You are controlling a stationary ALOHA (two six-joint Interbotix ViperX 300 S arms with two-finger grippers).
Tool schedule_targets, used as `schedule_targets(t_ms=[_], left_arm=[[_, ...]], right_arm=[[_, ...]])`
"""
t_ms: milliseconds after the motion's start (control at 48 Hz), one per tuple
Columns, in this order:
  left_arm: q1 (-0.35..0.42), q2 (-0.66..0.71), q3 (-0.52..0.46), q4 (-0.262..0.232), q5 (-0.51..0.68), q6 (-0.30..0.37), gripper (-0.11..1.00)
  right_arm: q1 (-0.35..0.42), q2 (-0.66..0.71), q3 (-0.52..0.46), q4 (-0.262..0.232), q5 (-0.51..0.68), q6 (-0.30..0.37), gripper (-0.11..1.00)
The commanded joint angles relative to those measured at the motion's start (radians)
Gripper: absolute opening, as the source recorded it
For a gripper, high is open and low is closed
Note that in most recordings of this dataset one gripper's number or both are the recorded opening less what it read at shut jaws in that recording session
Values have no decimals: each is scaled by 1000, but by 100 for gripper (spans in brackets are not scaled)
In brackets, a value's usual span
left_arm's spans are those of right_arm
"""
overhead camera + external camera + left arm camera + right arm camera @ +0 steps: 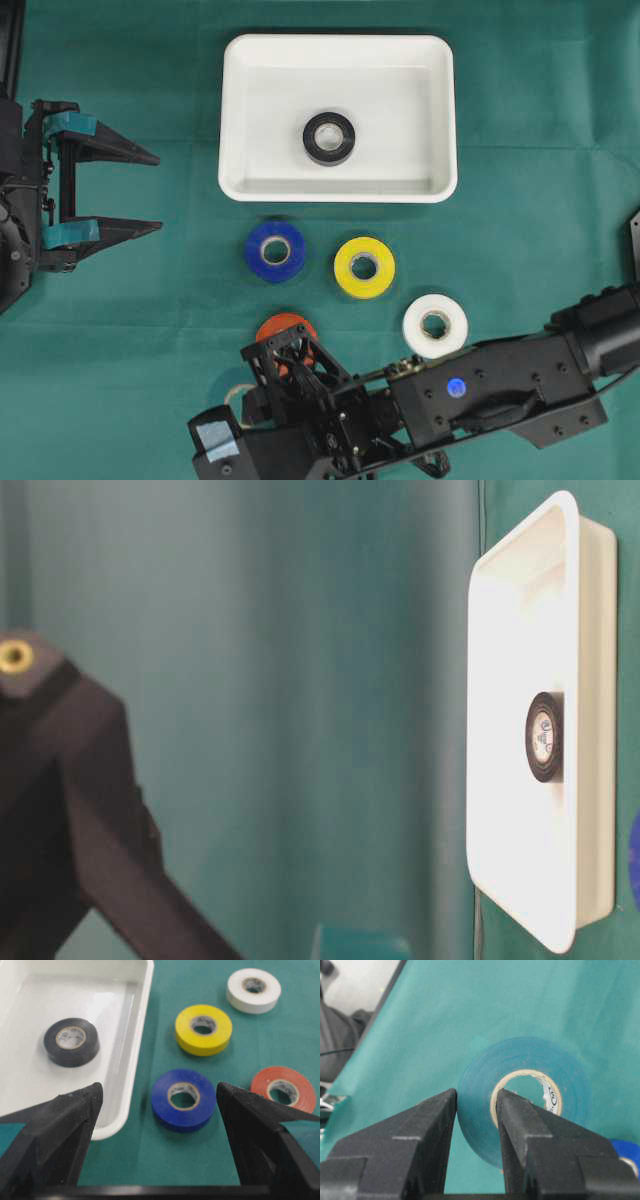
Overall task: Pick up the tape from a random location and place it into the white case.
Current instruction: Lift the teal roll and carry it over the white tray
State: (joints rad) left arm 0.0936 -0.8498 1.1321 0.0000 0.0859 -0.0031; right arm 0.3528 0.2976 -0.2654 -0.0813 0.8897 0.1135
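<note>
Right tool clenched on one wall of green tape, high above desk, well apart from white case; thin single-wall pinch could let roll swing or slip in the air.

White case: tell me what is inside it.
Inside the shallow white plastic case lies one black tape roll, flat on the floor near the middle. Nothing covers the case from overhead; no other roll is in it.

A teal-green cloth covers the whole tabletop, evenly lit, with pale floor beyond its edge
</note>
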Motion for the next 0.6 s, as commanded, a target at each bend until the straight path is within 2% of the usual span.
schedule_targets(t_ms=[0,125,584], left_arm=[[0,5,-9,-2,-5,0,89],[0,5,-9,-2,-5,-2,89],[0,3,-9,0,-6,0,89]], right_arm=[[-26,-57,-20,-5,-3,3,28],[-63,-57,-17,-5,-3,3,28],[-284,-57,6,-11,0,0,28]])
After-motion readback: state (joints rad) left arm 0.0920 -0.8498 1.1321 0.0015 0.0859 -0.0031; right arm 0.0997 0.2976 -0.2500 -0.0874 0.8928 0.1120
